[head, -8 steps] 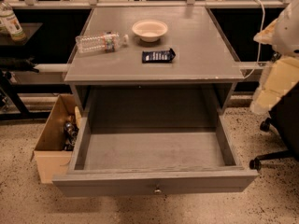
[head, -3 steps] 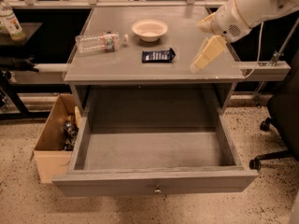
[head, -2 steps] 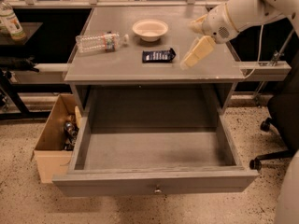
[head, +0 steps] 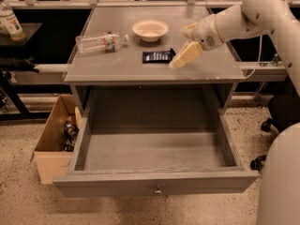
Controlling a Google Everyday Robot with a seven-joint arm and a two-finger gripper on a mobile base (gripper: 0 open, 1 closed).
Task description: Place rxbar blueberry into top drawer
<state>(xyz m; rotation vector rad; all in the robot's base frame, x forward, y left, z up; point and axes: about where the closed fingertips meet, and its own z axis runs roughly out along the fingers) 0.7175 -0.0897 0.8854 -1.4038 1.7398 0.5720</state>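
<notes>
The rxbar blueberry [head: 158,56], a flat dark navy wrapper with white lettering, lies on the grey table top [head: 117,67], just in front of the white bowl. My gripper [head: 182,57] hangs on the white arm that reaches in from the right. It sits right beside the bar's right end, just above the table. The top drawer [head: 154,184] is pulled fully out below the table. It has a small round knob on its front and nothing inside.
A white bowl [head: 150,30] stands at the back middle of the table. A clear plastic bottle [head: 101,42] lies on its side at the left. A tan cardboard box [head: 54,139] with dark items stands on the floor left of the drawer. A bottle [head: 10,22] stands on a shelf at far left.
My arm has swung in from the right edge of the view and come leftward and down over the table, ending next to the bar. The bar, bowl, bottle and drawer have not moved.
</notes>
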